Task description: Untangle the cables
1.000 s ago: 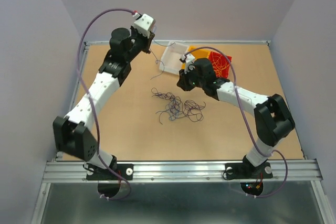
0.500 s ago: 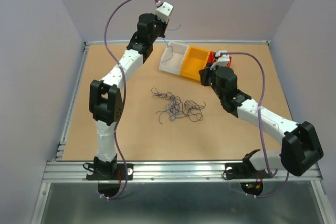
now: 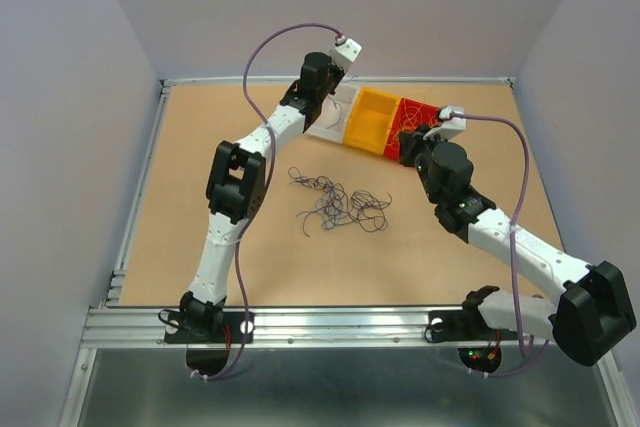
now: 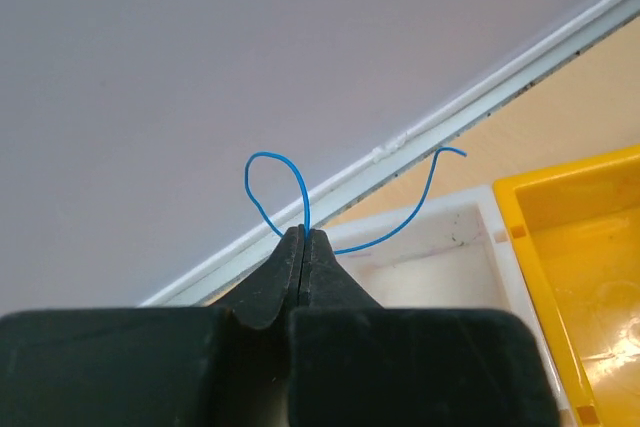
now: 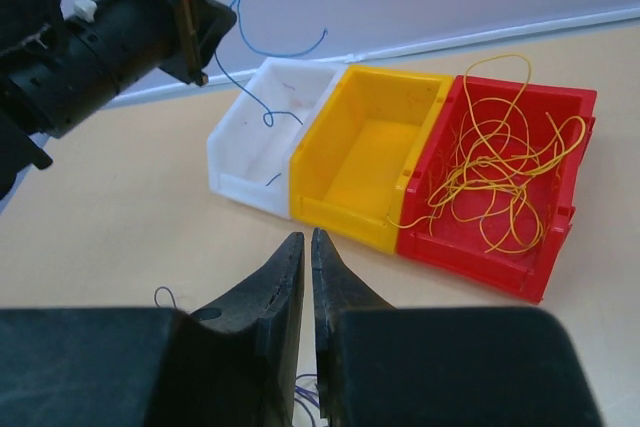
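Observation:
A tangle of thin dark purple wires (image 3: 335, 202) lies mid-table. My left gripper (image 3: 318, 97) is shut on one curly blue wire (image 4: 300, 182) and holds it above the white bin (image 3: 325, 130). The right wrist view shows that gripper (image 5: 205, 32) with the blue wire (image 5: 250, 42) hanging over the white bin (image 5: 240, 172), where a few blue strands (image 5: 270, 117) lie. Yellow wires (image 5: 500, 167) fill the red bin (image 5: 480, 257). My right gripper (image 5: 303, 237) is shut and empty, hovering in front of the bins, its spot in the top view (image 3: 412, 147) beside the red bin (image 3: 405, 112).
The yellow bin (image 3: 365, 127) sits between the white and red bins, and shows no wires in it (image 5: 340, 212). The three bins stand in a row at the back of the table, near the rear rail (image 4: 400, 142) and wall.
My left arm swung right from the back left to over the white bin, carrying the blue wire. My right arm pulled back to the right, uncovering the bins.

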